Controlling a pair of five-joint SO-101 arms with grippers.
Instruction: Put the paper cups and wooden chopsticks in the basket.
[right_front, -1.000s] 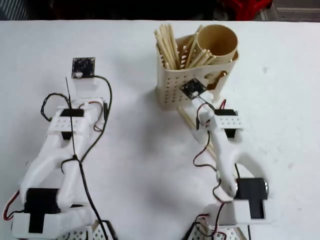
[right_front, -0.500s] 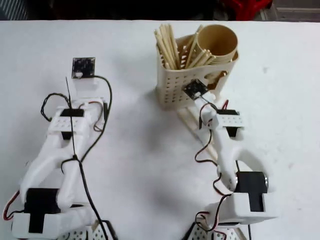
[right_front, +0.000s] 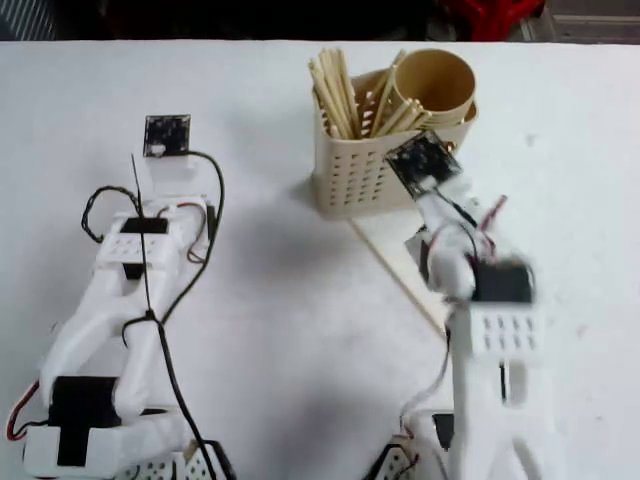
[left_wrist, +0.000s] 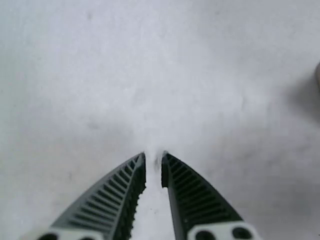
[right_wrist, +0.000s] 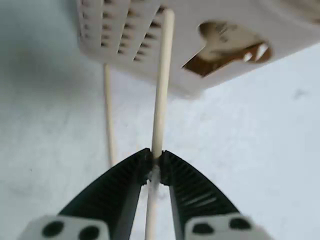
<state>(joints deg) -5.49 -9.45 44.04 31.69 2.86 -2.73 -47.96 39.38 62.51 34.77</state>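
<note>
- The right gripper (right_wrist: 155, 160) pinched a wooden chopstick (right_wrist: 162, 90) between its black ribbed fingertips, jaws pressed against the stick.
- The held chopstick ran away from the gripper, and its far end lay across the perforated wall of the cream basket (right_wrist: 125, 30); whether it touched the wall could not be told.
- A second chopstick (right_wrist: 108, 115) lay flat on the white table (right_wrist: 50, 125), just beside the held one, one end near the basket's foot.
- In the high view, the basket (right_front: 350, 180) held a bundle of chopsticks (right_front: 340, 95) standing on end and a tan paper cup (right_front: 435, 85) next to them.
- The left gripper (left_wrist: 153, 162) hung over bare table well apart from the basket, its fingers drawn almost together with a thin slit between them, gripping nothing.
</note>
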